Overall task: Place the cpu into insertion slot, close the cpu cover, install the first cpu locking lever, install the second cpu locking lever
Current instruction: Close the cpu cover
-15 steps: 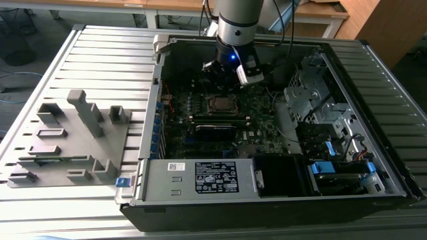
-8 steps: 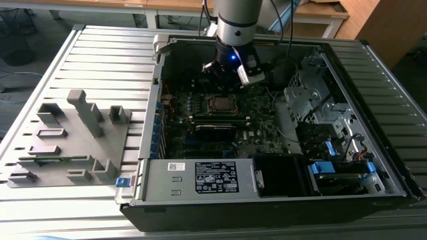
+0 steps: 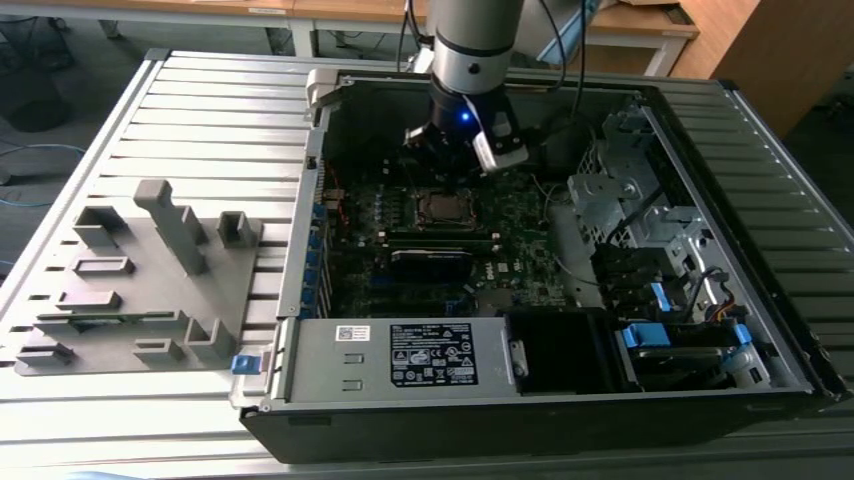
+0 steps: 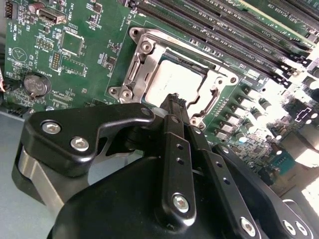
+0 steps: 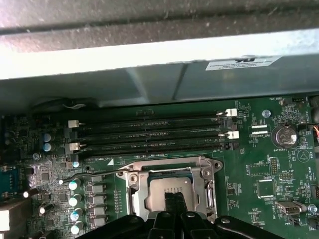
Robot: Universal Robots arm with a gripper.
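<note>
Evidently, the cpu (image 4: 172, 82) is seated in the insertion slot (image 3: 441, 207), where it is seen as a small flat square with a dull silver-grey top. The cpu cover (image 4: 133, 72), a thin silver frame plate, is laid flat around it, so that the chip is seen through the large square window. The gripper (image 4: 174, 102) is held just above one edge of the cpu. Its black fingers (image 4: 172, 149) are brought together at the tips with nothing between them, and whether they touch the chip cannot be told.

One cpu, one cover and one slot are counted. Four long black memory slots (image 5: 149, 132) are set just beside the insertion slot and run parallel to one side of it. One round coin battery (image 5: 284, 135) is mounted near it on the green board.

A white label is carried by the grey power supply box (image 3: 400, 355), well apart from the slot, and a white sticker (image 5: 241, 62) is fixed to the case wall beyond the memory slots. White lettering is printed on the board around the slot, but only some of it can be made out.
</note>
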